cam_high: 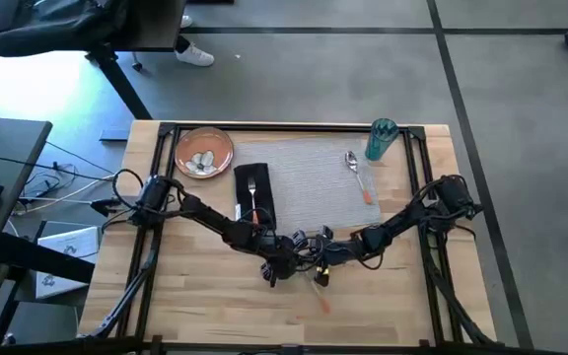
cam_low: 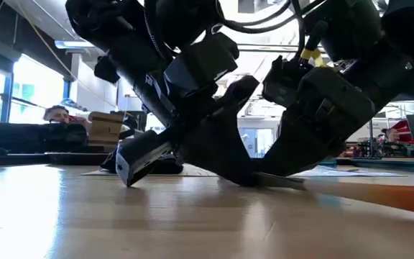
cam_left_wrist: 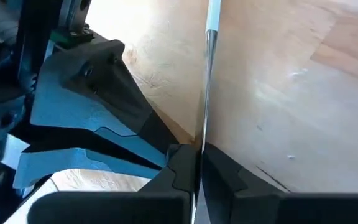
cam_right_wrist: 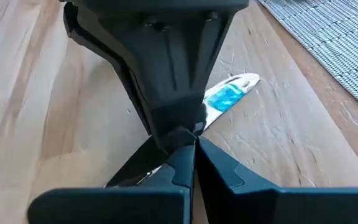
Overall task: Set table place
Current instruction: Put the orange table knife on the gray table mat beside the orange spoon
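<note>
Passing the knife from arm to arm, low over the table's front, near the mat. Left gripper pinched on it, right gripper closed right by it. Next, probably: open one, carry to mat.

2 dark, cable-draped arms

My surface: table, light wood planks with a black rail frame. Directly on it I count a grey woven placemat at the far middle and an orange-brown plate just beside the placemat's far left corner; an orange-handled knife is held just above bare wood toward the near side.
</note>
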Robot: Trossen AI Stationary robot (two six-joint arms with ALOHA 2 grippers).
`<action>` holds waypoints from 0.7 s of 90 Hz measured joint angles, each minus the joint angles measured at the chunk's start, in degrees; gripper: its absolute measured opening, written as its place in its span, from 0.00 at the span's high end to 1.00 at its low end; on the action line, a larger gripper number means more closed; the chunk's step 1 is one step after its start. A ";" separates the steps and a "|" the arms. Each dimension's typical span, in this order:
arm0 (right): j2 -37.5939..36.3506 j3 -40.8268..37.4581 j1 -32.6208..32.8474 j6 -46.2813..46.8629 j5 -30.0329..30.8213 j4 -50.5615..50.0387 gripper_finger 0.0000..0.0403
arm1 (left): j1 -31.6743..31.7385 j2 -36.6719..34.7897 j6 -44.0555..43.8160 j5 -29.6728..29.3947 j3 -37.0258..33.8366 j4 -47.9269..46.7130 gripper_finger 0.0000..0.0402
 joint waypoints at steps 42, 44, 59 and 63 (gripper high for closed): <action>-27.27 -0.04 4.54 10.27 6.03 -33.52 1.00 | -1.05 -2.94 0.63 -9.75 0.73 1.67 1.00; -28.06 -0.04 5.00 10.93 6.18 -34.00 1.00 | -1.05 -2.96 0.57 -9.87 0.91 1.71 1.00; -30.59 -0.04 8.08 13.87 5.97 -32.46 1.00 | -1.29 -3.01 1.93 -12.00 3.26 1.84 1.00; -30.61 -0.02 8.42 14.46 5.45 -30.78 1.00 | -1.29 -3.02 2.37 -12.02 4.05 1.89 1.00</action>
